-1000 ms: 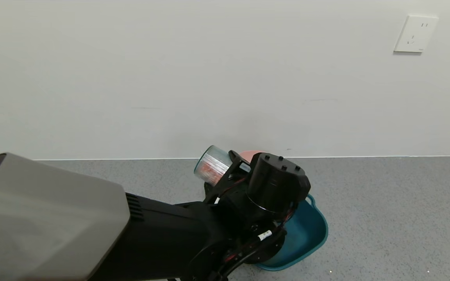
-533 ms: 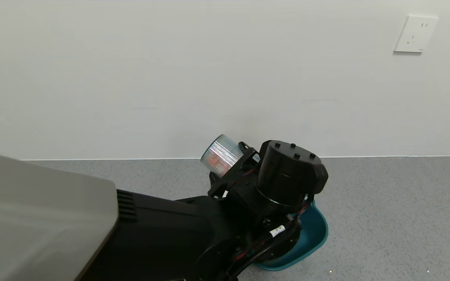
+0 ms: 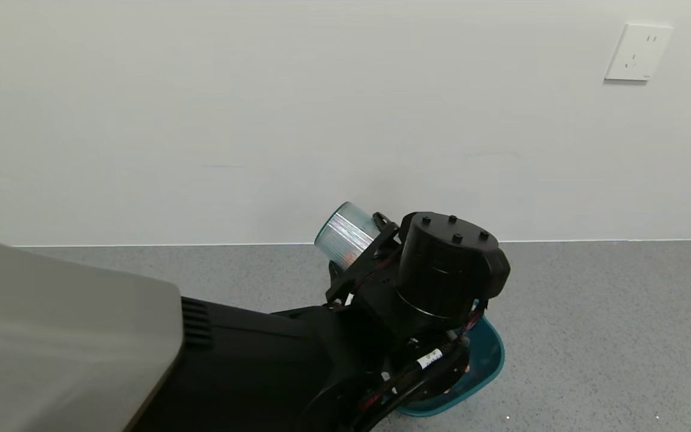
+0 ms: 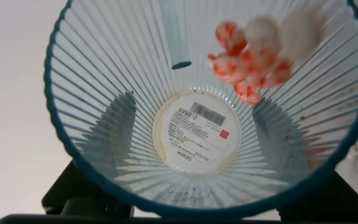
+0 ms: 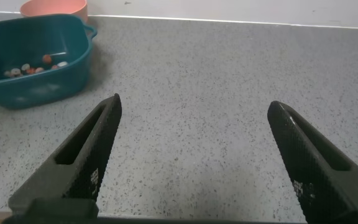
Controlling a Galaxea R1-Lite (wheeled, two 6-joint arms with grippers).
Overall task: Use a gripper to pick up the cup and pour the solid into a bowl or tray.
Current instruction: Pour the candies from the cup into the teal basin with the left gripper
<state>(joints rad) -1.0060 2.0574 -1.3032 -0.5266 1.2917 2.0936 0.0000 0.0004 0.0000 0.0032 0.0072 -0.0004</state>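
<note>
My left gripper (image 3: 364,251) is shut on the ribbed blue-grey cup (image 3: 347,237) and holds it tipped on its side, mouth turned down over the teal tub (image 3: 489,359). In the left wrist view I look into the cup (image 4: 194,134). A clump of white and orange-red discs (image 4: 253,56) is sliding at its rim. More discs (image 5: 36,67) lie inside the tub (image 5: 73,74) in the right wrist view. My right gripper (image 5: 195,104) is open and empty, well above the table to the tub's right.
The grey speckled table (image 5: 229,62) runs back to a white wall with a socket (image 3: 638,52). A round pink bowl (image 5: 53,7) stands behind the tub. My left arm hides most of the tub in the head view.
My left gripper has lifted and moved right over the tub, tipping the cup further. Fewer orange discs show inside the cup. The arm now hides the pink bowl in the head view.
</note>
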